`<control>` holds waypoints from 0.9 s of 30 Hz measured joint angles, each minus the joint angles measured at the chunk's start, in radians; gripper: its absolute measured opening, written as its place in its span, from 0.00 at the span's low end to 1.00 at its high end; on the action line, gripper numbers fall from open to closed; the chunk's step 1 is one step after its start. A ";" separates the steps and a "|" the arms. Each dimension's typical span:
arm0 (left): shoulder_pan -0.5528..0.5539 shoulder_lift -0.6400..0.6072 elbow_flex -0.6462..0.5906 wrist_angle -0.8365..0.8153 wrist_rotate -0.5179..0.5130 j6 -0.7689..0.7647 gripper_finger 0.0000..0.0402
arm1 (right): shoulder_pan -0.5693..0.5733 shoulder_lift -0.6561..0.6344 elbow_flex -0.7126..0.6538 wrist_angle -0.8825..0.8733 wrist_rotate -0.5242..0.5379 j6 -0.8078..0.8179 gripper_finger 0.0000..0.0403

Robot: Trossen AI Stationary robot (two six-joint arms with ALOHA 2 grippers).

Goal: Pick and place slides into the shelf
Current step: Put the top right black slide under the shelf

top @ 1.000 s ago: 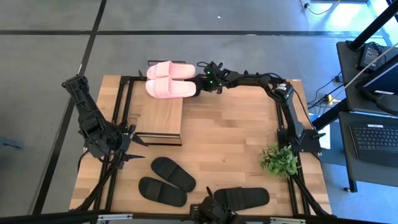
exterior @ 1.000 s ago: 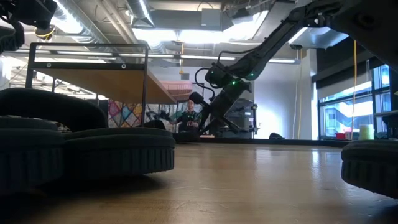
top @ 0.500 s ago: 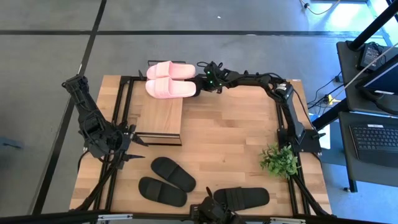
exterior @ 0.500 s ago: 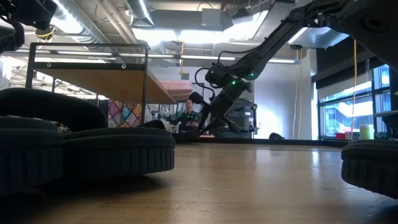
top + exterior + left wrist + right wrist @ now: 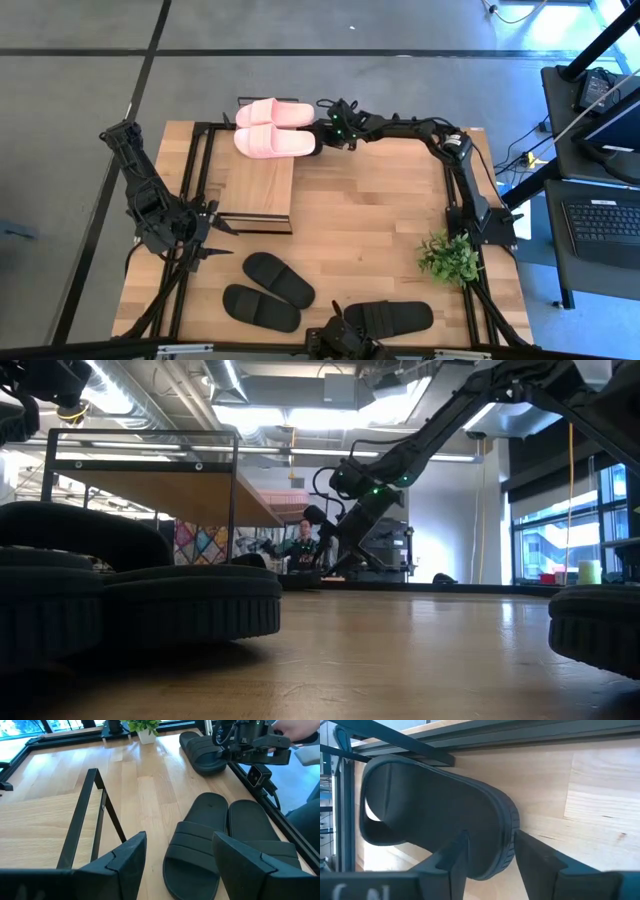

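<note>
1. The shelf (image 5: 258,186) carries the pink slides (image 5: 272,128) on its far end.
2. The right gripper (image 5: 322,137) is spread around a black slide (image 5: 435,827) lying under the shelf.
3. The left gripper (image 5: 177,857), fingers apart, holds nothing, near two black slides (image 5: 266,292).

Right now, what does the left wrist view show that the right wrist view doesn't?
Only the left wrist view shows the pair of black slides lying side by side on the table, a third black slide farther off, a potted plant, and the open left gripper.

Only the right wrist view shows a black slide under the shelf's frame, with the right gripper open around its edge.

Both show the light wooden tabletop and black metal framing.
</note>
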 joint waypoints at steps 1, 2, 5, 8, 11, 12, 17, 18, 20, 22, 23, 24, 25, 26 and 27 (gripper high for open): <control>0.000 0.000 0.000 0.000 0.000 0.000 0.54 | 0.000 0.000 0.000 -0.001 0.000 0.000 0.39; 0.000 0.000 0.000 0.000 0.000 0.000 0.54 | 0.000 0.000 0.000 -0.003 0.000 0.000 0.39; 0.000 0.000 0.000 0.000 0.000 0.001 0.54 | -0.001 0.000 0.000 -0.005 0.000 -0.011 0.39; 0.000 0.000 0.000 0.000 0.000 0.001 0.54 | -0.006 -0.006 0.000 -0.017 0.003 -0.012 0.39; 0.000 0.000 0.000 0.000 0.000 0.000 0.54 | -0.014 -0.032 0.000 -0.043 0.006 -0.021 0.39; 0.000 0.000 0.000 0.000 0.000 0.000 0.54 | -0.018 -0.046 0.000 -0.062 0.007 -0.034 0.39; 0.000 0.000 0.000 0.000 0.000 0.000 0.54 | -0.020 -0.126 0.000 -0.158 0.081 -0.118 0.39; 0.000 0.000 0.000 0.000 0.000 0.001 0.54 | -0.021 -0.143 0.000 -0.170 0.084 -0.155 0.39; 0.000 0.000 0.000 0.001 0.000 0.001 0.54 | -0.022 -0.172 0.000 -0.183 0.080 -0.274 0.39; 0.000 0.000 0.000 0.001 0.000 0.001 0.54 | -0.021 -0.195 0.000 -0.209 0.060 -0.422 0.39; 0.000 0.000 0.000 0.001 0.000 0.001 0.54 | -0.017 -0.204 0.000 -0.222 0.049 -0.483 0.39; 0.000 0.000 0.000 0.000 0.000 0.001 0.54 | -0.009 -0.212 0.000 -0.230 0.046 -0.539 0.39; 0.000 0.000 0.000 0.001 0.000 0.001 0.54 | 0.000 -0.217 0.000 -0.235 0.043 -0.593 0.39; 0.000 0.000 0.000 0.001 0.000 0.001 0.54 | 0.011 -0.218 0.000 -0.242 0.041 -0.645 0.39; 0.000 0.000 0.000 0.001 0.000 0.001 0.54 | 0.020 -0.218 0.000 -0.246 0.039 -0.710 0.39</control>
